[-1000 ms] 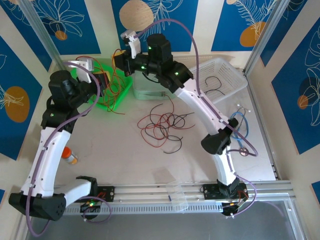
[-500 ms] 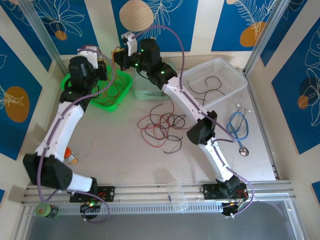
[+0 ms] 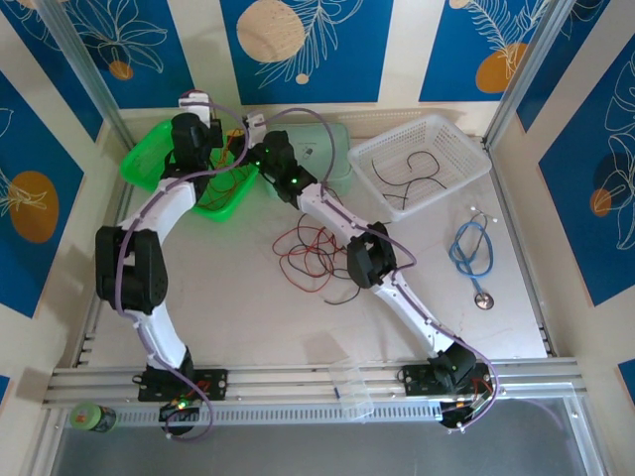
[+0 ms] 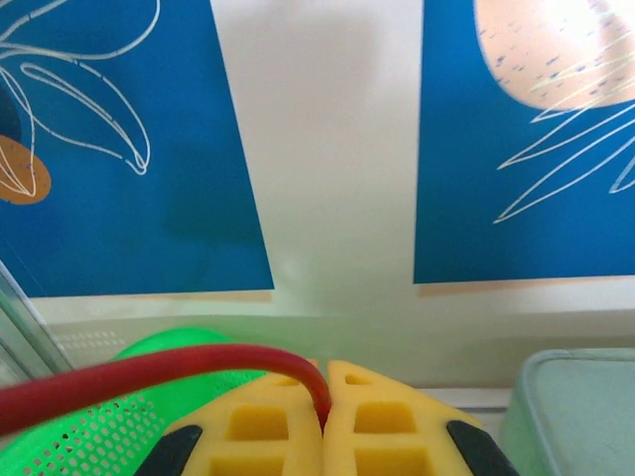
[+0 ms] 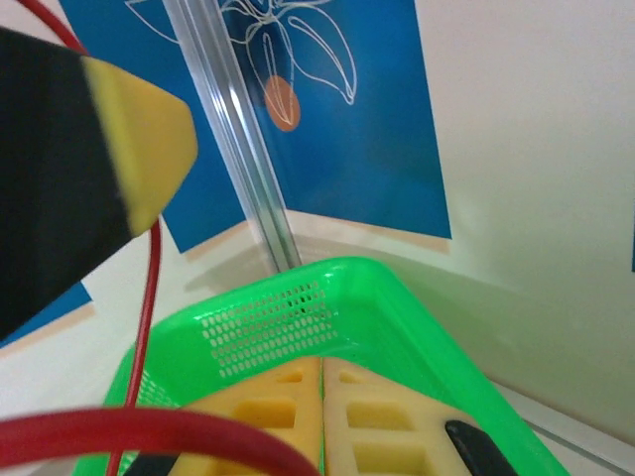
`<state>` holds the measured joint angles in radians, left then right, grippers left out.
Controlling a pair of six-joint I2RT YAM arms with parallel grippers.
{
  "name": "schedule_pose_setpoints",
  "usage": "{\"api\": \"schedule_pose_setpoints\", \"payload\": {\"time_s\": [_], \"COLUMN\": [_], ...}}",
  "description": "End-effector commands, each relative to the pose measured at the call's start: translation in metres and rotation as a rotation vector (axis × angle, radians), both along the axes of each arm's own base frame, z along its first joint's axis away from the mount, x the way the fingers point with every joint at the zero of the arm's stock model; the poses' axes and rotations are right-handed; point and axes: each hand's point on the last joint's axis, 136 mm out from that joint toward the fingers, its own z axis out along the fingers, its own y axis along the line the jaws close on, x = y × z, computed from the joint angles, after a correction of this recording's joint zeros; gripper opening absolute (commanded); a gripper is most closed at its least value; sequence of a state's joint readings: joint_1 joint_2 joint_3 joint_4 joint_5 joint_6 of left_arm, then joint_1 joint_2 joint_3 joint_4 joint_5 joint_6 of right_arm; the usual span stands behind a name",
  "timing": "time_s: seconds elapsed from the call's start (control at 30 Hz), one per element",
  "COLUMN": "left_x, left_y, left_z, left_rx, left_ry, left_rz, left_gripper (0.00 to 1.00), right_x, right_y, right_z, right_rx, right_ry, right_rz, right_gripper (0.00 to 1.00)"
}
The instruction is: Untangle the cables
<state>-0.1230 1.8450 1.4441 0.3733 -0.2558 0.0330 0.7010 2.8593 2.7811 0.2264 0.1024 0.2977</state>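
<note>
Cables (image 3: 316,250) lie in loose red and black heap in middle of bench (image 3: 233,307). More red ones in green basket (image 3: 149,164) at far left. Black ones in white basket (image 3: 466,149). Left gripper (image 4: 324,389) closed tight, pinching red cable (image 4: 149,375) above green basket. Right gripper (image 5: 322,375) just beside it, fingers pressed together. Red cable runs close by it; cannot tell if pinched.

No words, numbers or brand marks can be read anywhere. The blue wall panels (image 3: 298,50) behind the desk (image 3: 248,307) carry only leaf outlines and plain discs. The bottle (image 3: 91,417) off the desk's near-left corner is too small to read.
</note>
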Motion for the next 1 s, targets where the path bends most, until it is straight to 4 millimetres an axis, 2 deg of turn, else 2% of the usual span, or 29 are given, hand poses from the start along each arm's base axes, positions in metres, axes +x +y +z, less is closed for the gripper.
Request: {"api": "schedule_pose_setpoints", "payload": {"time_s": [0.0, 0.17, 0.23, 0.3, 0.37, 0.47, 0.57, 0.73, 0.97], "left_x": [0.017, 0.027, 0.027, 0.025, 0.022, 0.018, 0.015, 0.016, 0.033], "left_y": [0.017, 0.026, 0.03, 0.035, 0.042, 0.054, 0.067, 0.086, 0.117], "left_z": [0.005, -0.059, -0.078, -0.091, -0.1, -0.108, -0.111, -0.108, -0.104], "left_rx": [-0.006, 0.008, 0.019, 0.024, 0.023, 0.016, 0.014, 0.022, 0.054], "left_ry": [-0.06, 0.128, 0.211, 0.277, 0.331, 0.387, 0.426, 0.46, 0.485], "left_rz": [0.057, 0.084, 0.097, 0.108, 0.125, 0.154, 0.188, 0.24, 0.371], "left_gripper": [0.0, 0.0, 0.0, 0.0, 0.0, 0.0, 0.0, 0.0, 0.0], "right_x": [-0.004, -0.02, -0.028, -0.035, -0.042, -0.049, -0.054, -0.063, -0.089], "right_y": [0.0, 0.022, 0.028, 0.032, 0.032, 0.028, 0.022, 0.014, -0.005], "right_z": [0.028, -0.011, -0.021, -0.031, -0.041, -0.052, -0.055, -0.048, -0.026], "right_rx": [0.05, -0.091, -0.143, -0.197, -0.254, -0.319, -0.358, -0.406, -0.573], "right_ry": [-0.081, -0.039, -0.013, 0.022, 0.07, 0.131, 0.176, 0.203, 0.175], "right_rz": [-0.025, 0.035, 0.052, 0.069, 0.076, 0.076, 0.077, 0.096, 0.143], "right_gripper": [0.0, 0.0, 0.01, 0.06, 0.19, 0.45, 0.65, 0.79, 0.85]}}
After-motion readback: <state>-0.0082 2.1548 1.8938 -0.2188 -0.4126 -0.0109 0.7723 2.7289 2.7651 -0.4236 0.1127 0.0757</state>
